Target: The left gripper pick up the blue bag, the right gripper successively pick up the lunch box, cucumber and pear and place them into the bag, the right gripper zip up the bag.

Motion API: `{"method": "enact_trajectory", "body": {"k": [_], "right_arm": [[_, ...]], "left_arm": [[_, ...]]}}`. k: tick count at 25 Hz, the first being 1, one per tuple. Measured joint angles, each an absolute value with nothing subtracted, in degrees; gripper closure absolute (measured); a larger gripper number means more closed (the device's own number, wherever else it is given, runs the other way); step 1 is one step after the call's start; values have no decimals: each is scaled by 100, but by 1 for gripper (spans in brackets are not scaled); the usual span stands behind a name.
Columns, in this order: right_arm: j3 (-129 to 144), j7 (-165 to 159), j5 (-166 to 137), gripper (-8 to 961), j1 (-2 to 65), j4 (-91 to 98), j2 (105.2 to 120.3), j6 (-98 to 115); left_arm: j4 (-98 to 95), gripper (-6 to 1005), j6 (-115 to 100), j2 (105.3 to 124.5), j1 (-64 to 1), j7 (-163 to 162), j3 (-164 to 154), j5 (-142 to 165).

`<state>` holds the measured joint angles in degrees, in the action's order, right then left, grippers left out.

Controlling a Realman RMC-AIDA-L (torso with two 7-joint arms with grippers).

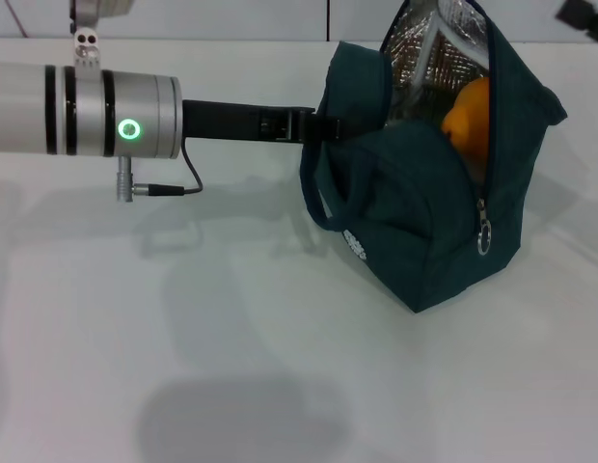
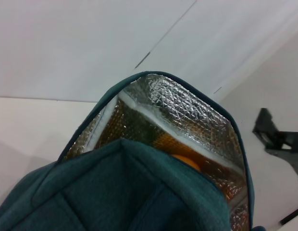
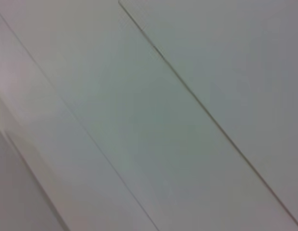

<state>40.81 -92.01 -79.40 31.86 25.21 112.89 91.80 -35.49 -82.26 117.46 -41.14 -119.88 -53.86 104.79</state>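
Jaws: your left gripper (image 1: 313,126) is clamped on the bag (image 1: 415,222) at its near-left edge, right gripper (image 1: 581,13) too far out of frame to judge | bag stands on table (image 1: 183,338), mouth open, zipper pull (image 1: 483,236) low | pear (image 1: 470,121) inside; box, cucumber not visible | you still have zipping left.
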Motion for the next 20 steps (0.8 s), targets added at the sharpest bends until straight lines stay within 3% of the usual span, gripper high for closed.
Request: {"method": "enact_trajectory", "body": {"k": [4,10,20], "right_arm": [[4162,-9027,-7964,269,2952,2745,11162,9741],[4374,-8169,-9124,260,2857,2863,10981,10341],[4561,-7791,-10387,260,2881,2852,11166,9708]], "left_arm": [[-3537,938,-8218,11742,-4114,-11988,-5370,10530],[-3533,937,-8211,11741,-4113,-11988,-5365,10536],[-3581,936,-8013,11737,-4207,-11989,-5354,10541]]}}
